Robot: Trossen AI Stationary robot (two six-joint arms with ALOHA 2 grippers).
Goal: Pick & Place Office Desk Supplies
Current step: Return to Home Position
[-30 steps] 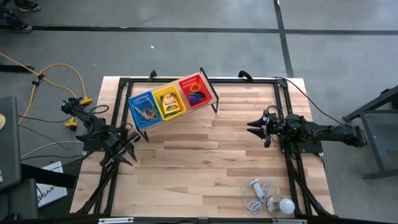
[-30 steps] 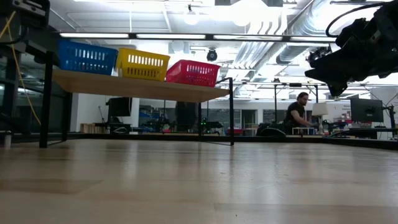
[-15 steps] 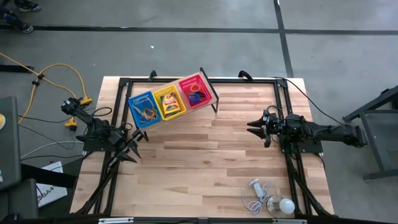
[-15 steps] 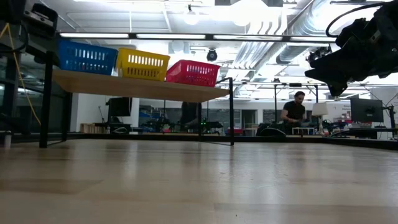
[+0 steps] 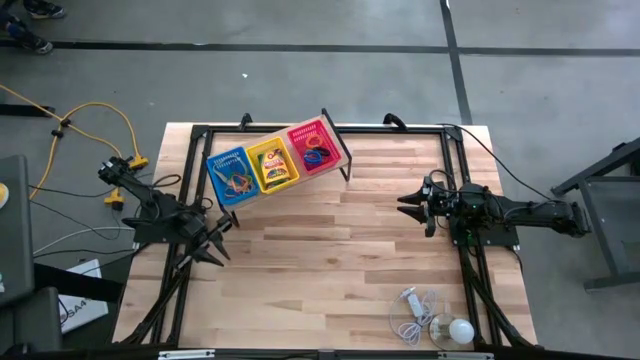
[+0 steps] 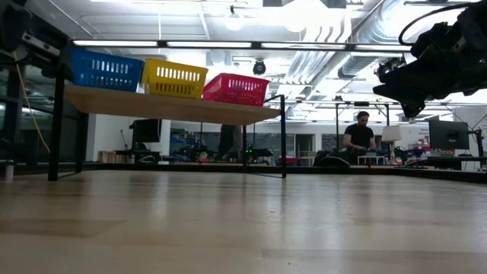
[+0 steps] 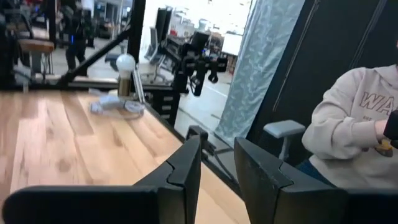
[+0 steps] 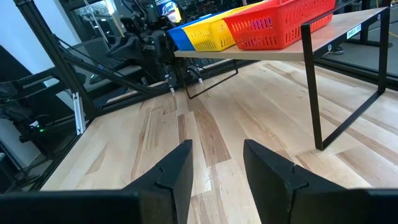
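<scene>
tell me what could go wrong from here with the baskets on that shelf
The left gripper, open, hangs close to the shelf leg; a swing could jolt it. The red basket sits at the shelf's end, so a jolt might tip it off. The right gripper waits well clear.

Grey concrete floor (image 5: 300,85); ceiling strip lights (image 6: 228,43), exposed ducts (image 6: 358,30); person at desk (image 6: 359,137).

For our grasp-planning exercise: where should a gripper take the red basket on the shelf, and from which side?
Probably its thin top rim, from above: the red basket stands upright and open-topped, and the yellow basket sits close beside one flank.
</scene>
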